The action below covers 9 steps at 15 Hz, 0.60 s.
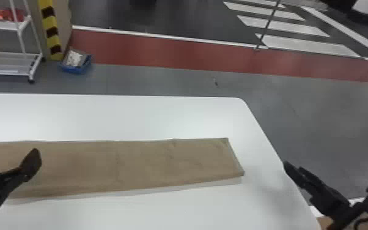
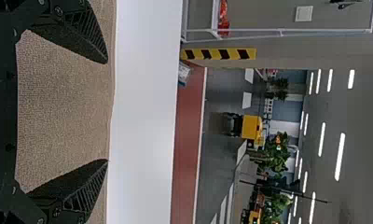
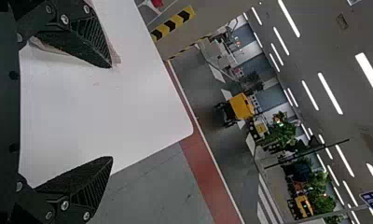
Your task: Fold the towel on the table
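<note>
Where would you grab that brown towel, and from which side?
Probably by the short right-hand end of the towel, coming from the right, where the open right pincer hovers. It lies flat as a long strip, so that end offers a straight edge to pinch and fold leftwards.

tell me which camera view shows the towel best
The head view: the towel lies there as a long strip, its right end in full. The left wrist view gives a close-up of its weave past the left pincer; the right wrist view, a sliver beyond the right pincer.
</note>
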Motion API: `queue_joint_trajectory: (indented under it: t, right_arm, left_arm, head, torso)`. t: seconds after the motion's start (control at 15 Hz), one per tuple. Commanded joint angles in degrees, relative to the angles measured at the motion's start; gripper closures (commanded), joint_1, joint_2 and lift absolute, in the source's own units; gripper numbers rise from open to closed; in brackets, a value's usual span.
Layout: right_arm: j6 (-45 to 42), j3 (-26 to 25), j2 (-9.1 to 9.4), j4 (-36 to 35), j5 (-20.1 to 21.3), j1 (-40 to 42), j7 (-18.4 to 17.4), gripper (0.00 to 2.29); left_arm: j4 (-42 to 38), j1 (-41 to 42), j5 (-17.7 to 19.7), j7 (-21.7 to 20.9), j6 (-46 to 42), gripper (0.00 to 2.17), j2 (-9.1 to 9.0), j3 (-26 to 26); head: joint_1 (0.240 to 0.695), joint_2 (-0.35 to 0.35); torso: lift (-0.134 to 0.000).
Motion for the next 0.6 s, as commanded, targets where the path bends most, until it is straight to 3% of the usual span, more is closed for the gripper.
queue_joint_trajectory:
  t: [0.0,0.53]
  right_arm:
    - [0.0,0.1,0.0,0.0,0.0,0.0,0.0,0.2]
    - [0.0,-0.1,-0.09,0.0,0.0,-0.1,-0.1,0.2]
  left_arm:
    - [-0.1,-0.1,0.1,0.0,0.0,0.14,0.02,0.0]
    - [-0.1,0.0,0.1,0.2,-0.2,0.14,-0.07,0.0]
  head:
    - [0.695,-0.272]
    - [0.695,-0.272]
  torso:
    - [-0.124]
    - [-0.124]
